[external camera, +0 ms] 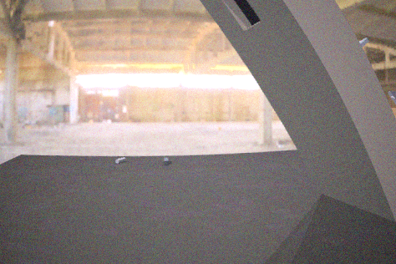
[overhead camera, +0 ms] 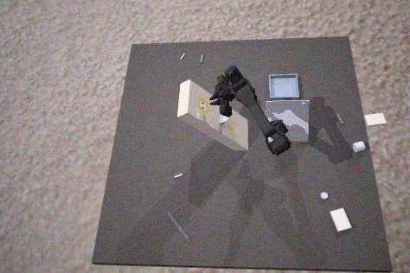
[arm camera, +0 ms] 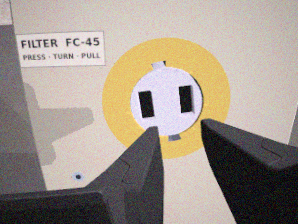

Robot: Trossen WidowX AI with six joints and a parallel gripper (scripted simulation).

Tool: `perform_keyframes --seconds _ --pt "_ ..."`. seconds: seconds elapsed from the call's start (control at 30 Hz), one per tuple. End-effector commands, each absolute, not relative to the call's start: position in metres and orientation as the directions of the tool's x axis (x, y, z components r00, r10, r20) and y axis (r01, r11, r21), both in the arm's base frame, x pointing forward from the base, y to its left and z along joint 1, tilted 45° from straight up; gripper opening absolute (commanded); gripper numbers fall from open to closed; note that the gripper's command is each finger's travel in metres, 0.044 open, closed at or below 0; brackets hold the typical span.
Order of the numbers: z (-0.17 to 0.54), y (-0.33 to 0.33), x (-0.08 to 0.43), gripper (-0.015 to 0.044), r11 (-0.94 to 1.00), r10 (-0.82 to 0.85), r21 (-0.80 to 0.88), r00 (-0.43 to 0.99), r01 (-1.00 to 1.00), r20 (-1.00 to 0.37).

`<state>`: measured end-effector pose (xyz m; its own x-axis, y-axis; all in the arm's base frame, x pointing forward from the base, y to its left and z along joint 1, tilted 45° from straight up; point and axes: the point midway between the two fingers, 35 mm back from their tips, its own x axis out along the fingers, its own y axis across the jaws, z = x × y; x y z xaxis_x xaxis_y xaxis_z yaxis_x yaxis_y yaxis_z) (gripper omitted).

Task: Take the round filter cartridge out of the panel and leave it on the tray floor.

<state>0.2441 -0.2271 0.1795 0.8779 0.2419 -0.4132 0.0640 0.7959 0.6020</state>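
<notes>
Your landmark is the filter cartridge (overhead camera: 202,104) (arm camera: 166,107): it sits in the face of the service panel (overhead camera: 186,99) (external camera: 271,63) (arm camera: 260,30), inside the yellow ring (arm camera: 115,100). The 1 gripper (overhead camera: 211,100) (arm camera: 180,132) is in front of the cartridge, its 2 fingers parted a little, with nothing between them. In the wrist view, the midpoint between the tips lies below and to the right of the cartridge's centre.

The 2 slots (arm camera: 146,104) run nearly upright in that view, side by side on the cartridge. You would, I judge, shift the tips up and slightly left, 1 tip to each slot, before moving in. Judge their spacing with care: the tips look wider apart than the slots, but they are nearer the camera. Push in off-centre and 1 tip may hit the cartridge's face.

In the top view, the tray (overhead camera: 283,74) lies right of the cartridge, well apart from it.
</notes>
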Motion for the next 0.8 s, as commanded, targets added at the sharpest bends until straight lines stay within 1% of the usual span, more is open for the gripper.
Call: perform_keyframes --seconds 0.0,0.77 --pt "0.175 -0.225 0.249 0.0095 0.794 0.243 0.605 0.876 0.068 -0.417" --pt "0.166 -0.215 0.276 0.0095 0.792 0.241 0.607 0.881 0.064 -0.408"
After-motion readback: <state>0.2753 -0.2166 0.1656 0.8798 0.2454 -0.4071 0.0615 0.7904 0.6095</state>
